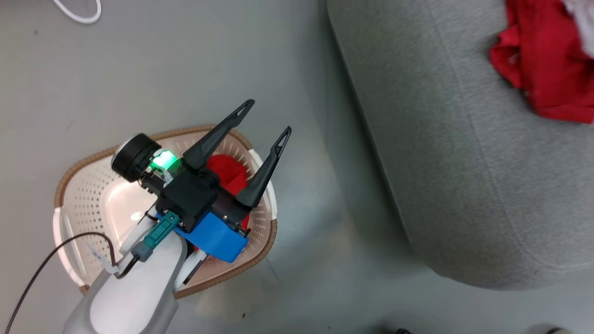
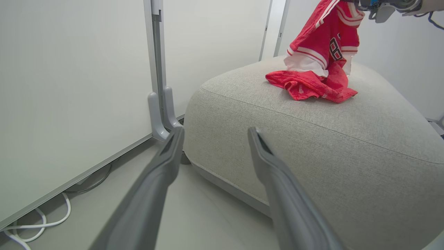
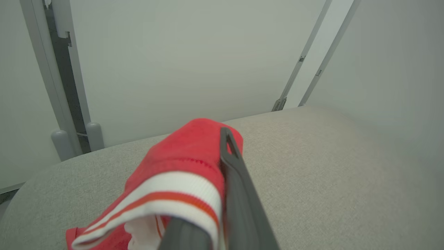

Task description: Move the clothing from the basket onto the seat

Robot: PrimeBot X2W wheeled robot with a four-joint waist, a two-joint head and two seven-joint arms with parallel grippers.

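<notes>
The right claw [image 3: 222,163] clamps the clothing [image 3: 184,149] above the seat [image 3: 312,156] for dropping; the left claw [image 1: 269,116] hangs wide open, empty, over the 8 o'clock basket [image 1: 81,185].

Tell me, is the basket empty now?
Not empty. A red garment lies inside the basket, partly hidden beneath the open left end effector.

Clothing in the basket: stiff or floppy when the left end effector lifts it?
Likely floppy: the jersey hanging from the right end effector droops in folds. Probably light; it crumples thinly on the seat. May snag the basket rim.
</notes>
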